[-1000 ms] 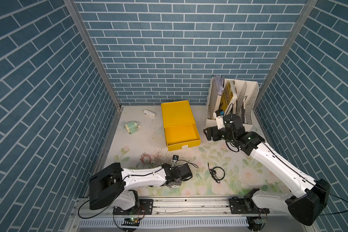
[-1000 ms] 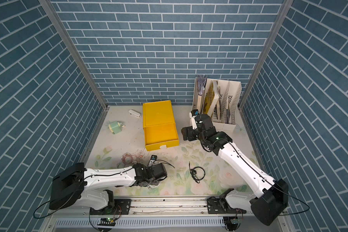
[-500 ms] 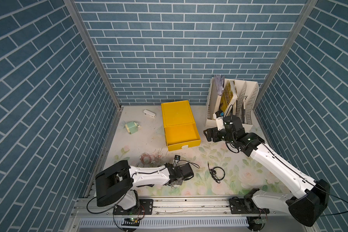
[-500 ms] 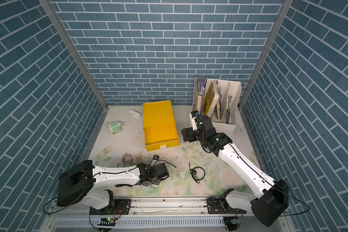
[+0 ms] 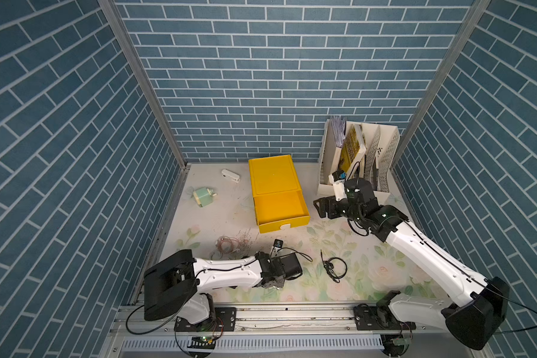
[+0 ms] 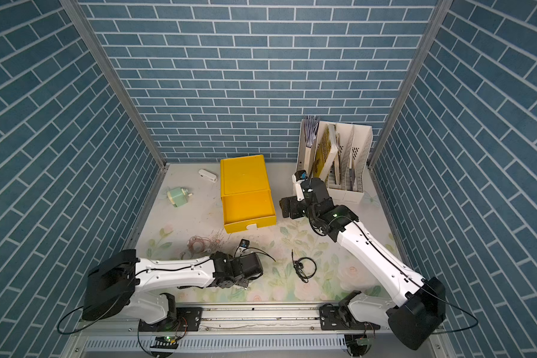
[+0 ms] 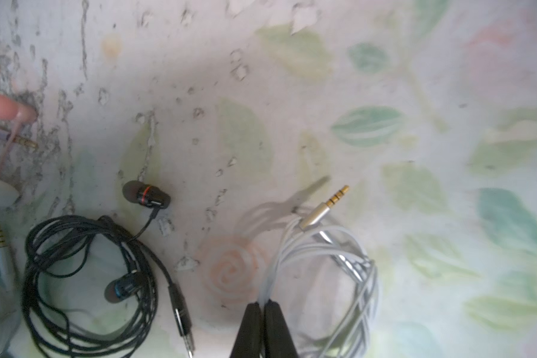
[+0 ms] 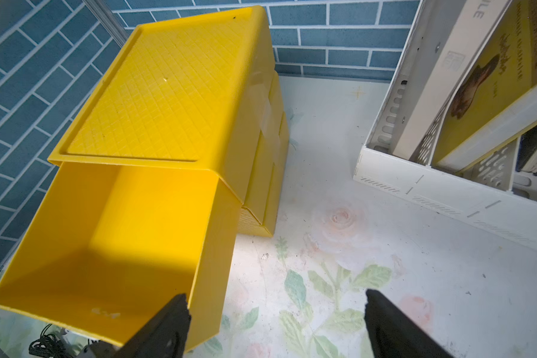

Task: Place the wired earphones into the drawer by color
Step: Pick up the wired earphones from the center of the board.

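Observation:
In the left wrist view my left gripper point(image 7: 262, 305) is shut on the cable of a white coil of wired earphones point(image 7: 332, 248) with a gold plug, lying on the floral mat. Beside it lie a black coil point(image 7: 90, 279) and a pinkish earbud point(image 7: 3, 108). In both top views the gripper is hidden under the left wrist point(image 5: 276, 272). A black coil point(image 5: 334, 268) point(image 6: 304, 267) and a pinkish-copper coil point(image 5: 227, 245) lie on the mat. The yellow cabinet's top drawer point(image 5: 279, 206) point(image 8: 106, 241) stands pulled out. My right gripper point(image 8: 275, 300) is open beside its right front corner.
A white slotted file rack point(image 5: 360, 155) with books stands at the back right, close behind the right arm. A small green object point(image 5: 202, 196) and a small white one point(image 5: 230, 175) lie at the back left. Blue brick walls enclose the mat on three sides.
My left gripper has closed on the white cable, and the left arm shifted slightly over the front of the mat. The right arm has not moved.

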Tool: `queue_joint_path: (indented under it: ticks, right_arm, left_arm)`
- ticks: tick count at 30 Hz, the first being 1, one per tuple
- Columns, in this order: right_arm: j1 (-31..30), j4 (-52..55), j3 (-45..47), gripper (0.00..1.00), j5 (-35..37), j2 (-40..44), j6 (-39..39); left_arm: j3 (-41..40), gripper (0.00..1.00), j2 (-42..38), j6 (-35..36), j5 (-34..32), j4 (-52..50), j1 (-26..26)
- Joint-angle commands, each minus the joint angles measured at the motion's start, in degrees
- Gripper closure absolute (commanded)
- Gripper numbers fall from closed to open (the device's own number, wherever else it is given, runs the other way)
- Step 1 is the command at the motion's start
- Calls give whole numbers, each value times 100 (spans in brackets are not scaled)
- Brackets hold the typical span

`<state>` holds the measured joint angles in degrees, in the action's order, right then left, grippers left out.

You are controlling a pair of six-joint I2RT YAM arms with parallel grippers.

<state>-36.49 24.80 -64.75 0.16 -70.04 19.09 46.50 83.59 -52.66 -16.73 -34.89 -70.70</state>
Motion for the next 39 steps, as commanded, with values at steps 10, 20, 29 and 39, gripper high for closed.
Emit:
queue_joint_path:
  ticks: [10,20,29,39]
  right_arm:
    - [-16,-17,-144,8,-285,339,84]
    - [158,-302,667,7,-2242,1187,-65]
    - [163,-1801,2219,10,-4116,1826,713]
    - [-370,-2968,3042,10,-4331,1679,1193]
  left_arm:
    - [670,100,-1455,-331,-84,-816,-347]
    - [1239,99,-2420,-362,-319,-833,-424]
    - [1471,99,-2554,-324,-480,-846,-427]
    - [1493,99,-2556,-328,-541,-808,-427]
